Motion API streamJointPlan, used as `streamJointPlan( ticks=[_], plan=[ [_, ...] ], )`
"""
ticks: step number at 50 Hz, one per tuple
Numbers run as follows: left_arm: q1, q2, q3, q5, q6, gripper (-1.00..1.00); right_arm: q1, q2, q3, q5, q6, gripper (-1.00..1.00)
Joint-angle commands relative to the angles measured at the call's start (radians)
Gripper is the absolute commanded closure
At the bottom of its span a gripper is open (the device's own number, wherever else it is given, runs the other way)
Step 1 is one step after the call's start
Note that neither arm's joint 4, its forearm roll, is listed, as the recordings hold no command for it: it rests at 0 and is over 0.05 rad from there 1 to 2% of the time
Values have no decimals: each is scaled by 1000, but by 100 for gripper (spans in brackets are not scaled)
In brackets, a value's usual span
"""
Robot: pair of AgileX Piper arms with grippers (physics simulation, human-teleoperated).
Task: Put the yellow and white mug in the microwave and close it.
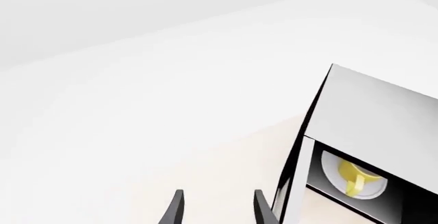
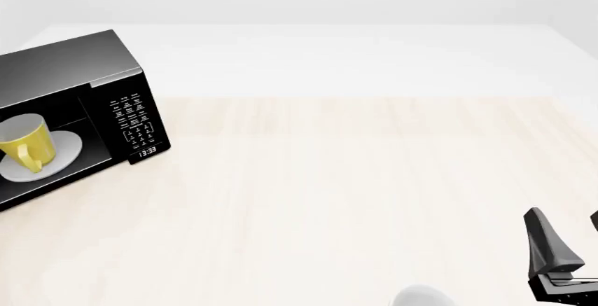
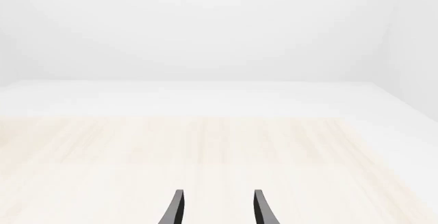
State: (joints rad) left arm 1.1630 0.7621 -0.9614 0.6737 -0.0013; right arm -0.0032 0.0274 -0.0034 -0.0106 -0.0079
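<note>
Surface [image 2: 374, 194] mostly bare. Microwave [image 2: 84, 68] at far left, cavity showing, door not seen shut. Yellow and white mug [image 2: 24, 145] already inside on turntable plate [image 2: 66, 148]; closing left. Left tool [image 1: 217, 208] & right tool [image 3: 217, 208] both spread, holding nothing.

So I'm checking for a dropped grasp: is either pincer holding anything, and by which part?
Nothing is held. The left pincer and right pincer are both open and empty; the mug sits inside the microwave.
</note>
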Motion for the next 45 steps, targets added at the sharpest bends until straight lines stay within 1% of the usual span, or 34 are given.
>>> streamJointPlan(
  ticks=[1,4,5,9,15,18,28,34,45],
  plan=[
    [46,29,38,-25,3,-100,0,0,0,0,0,-100],
    [75,45,68,-41,10,-100,0,0,0,0,0,-100],
    [65,41,81,-47,14,-100,0,0,0,0,0,-100],
    [71,46,103,-61,22,-100,0,0,0,0,0,-100],
    [96,90,173,-109,43,-100,0,0,0,0,0,-100],
    [102,99,193,-129,50,-100,0,0,0,0,0,-100],
    [128,149,244,-199,69,-100,0,0,0,0,0,-100],
    [120,179,271,-233,75,-100,0,0,0,0,0,-100],
    [108,191,280,-242,71,-100,0,0,0,0,0,-100]
  ],
)
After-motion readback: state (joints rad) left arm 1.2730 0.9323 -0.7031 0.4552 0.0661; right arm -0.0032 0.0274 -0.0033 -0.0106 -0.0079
